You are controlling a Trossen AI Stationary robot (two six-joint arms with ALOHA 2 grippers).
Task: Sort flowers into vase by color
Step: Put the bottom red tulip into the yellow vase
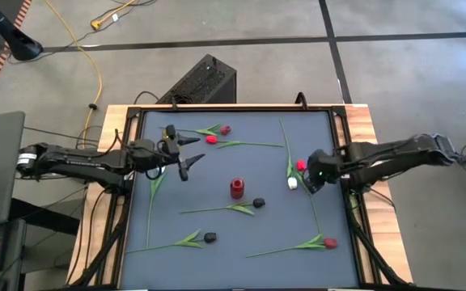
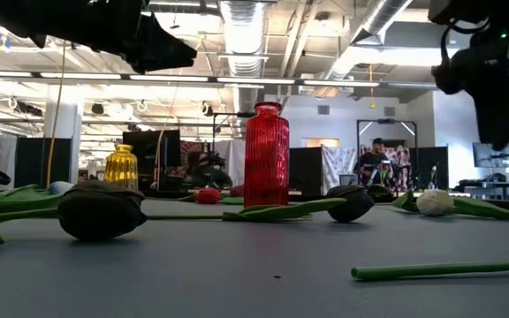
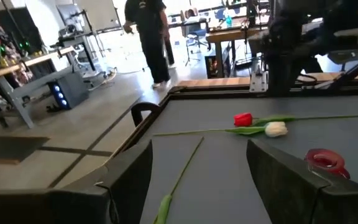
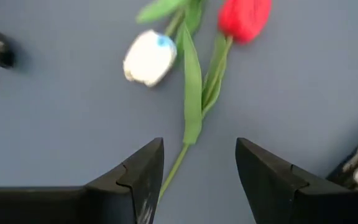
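From above, the flowers lie spread out on a gray-blue table top (image 1: 217, 174). Each one has a long thin green stem and green leaves with a small bud at the end. Two red tulips (image 1: 218, 134) lie close together near the far edge. A red tulip (image 1: 301, 165) and a white tulip (image 1: 293, 183) lie side by side near the right edge. A dark tulip (image 1: 258, 202) lies just beside a small red vase (image 1: 237, 188) in the middle. Another dark tulip (image 1: 209, 237) and one more red tulip (image 1: 330, 242) lie near the front edge. The left gripper (image 1: 186, 153) hangs over the left part of the table with its fingers wide apart and holding nothing. The right gripper (image 1: 311, 183) sits right by the red and white buds.

From table height, the red vase (image 2: 266, 155) stands upright and has ribbed glass. A yellow vase (image 2: 121, 167) stands farther back on the left. A dark bud (image 2: 101, 211) lies close to the camera.

The left wrist view shows the red bud near the white bud, with the round vase mouth (image 3: 325, 160) nearby. A person (image 3: 148, 37) walks in the room behind.

The right wrist view shows the right gripper (image 4: 200, 177) spread apart and empty above a green stem (image 4: 192, 112).
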